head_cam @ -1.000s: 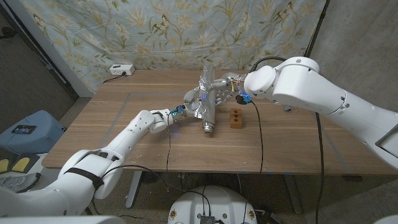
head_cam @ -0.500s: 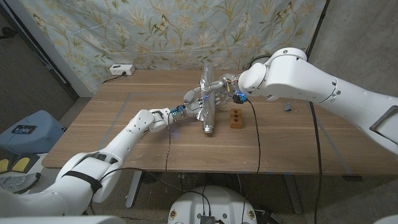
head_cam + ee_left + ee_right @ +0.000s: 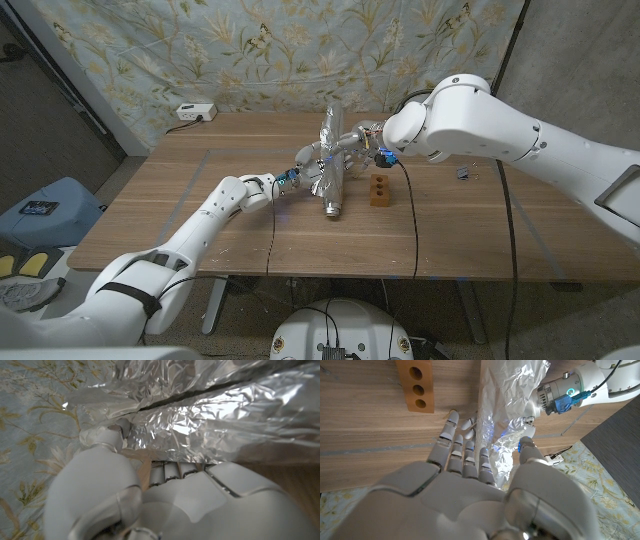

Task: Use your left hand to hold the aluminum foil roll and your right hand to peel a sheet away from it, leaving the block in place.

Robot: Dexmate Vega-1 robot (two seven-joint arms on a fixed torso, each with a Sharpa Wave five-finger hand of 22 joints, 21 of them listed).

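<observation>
**Foil peel under way: tear and slip risks, contacts poorly seen**

Floral cloth hangs behind the wooden bench (image 3: 200,190). The aluminum foil roll (image 3: 332,182) is held up above mid-bench, one end toward the near edge, with a loosened, crumpled sheet (image 3: 331,127) hanging at its left side, near the middle. The block (image 3: 379,189), brown with three holes, stands just beside the roll on the robot's right, apart from it.

- Left robot hand (image 3: 307,160): seen pressed against the roll's left flank; in the left wrist view its fingers (image 3: 171,471) are tucked under crinkled foil. Judged to be holding the roll, though a full wrap cannot be confirmed.
- Right robot hand (image 3: 352,137): at the roll's right flank. In the right wrist view its fingers (image 3: 462,452) are extended along the foil with the thumb opposite; whether foil is actually pinched cannot be told.

Risks, as judged:
- Sheet likely to tear or bunch if pulled at an angle, being already creased.
- Roll could slide or spin if the left hold is light.
- Block could be knocked by the roll or the right forearm, being so near.

Hard to make out: the sheet's free edge; the finger-to-foil contacts.
</observation>
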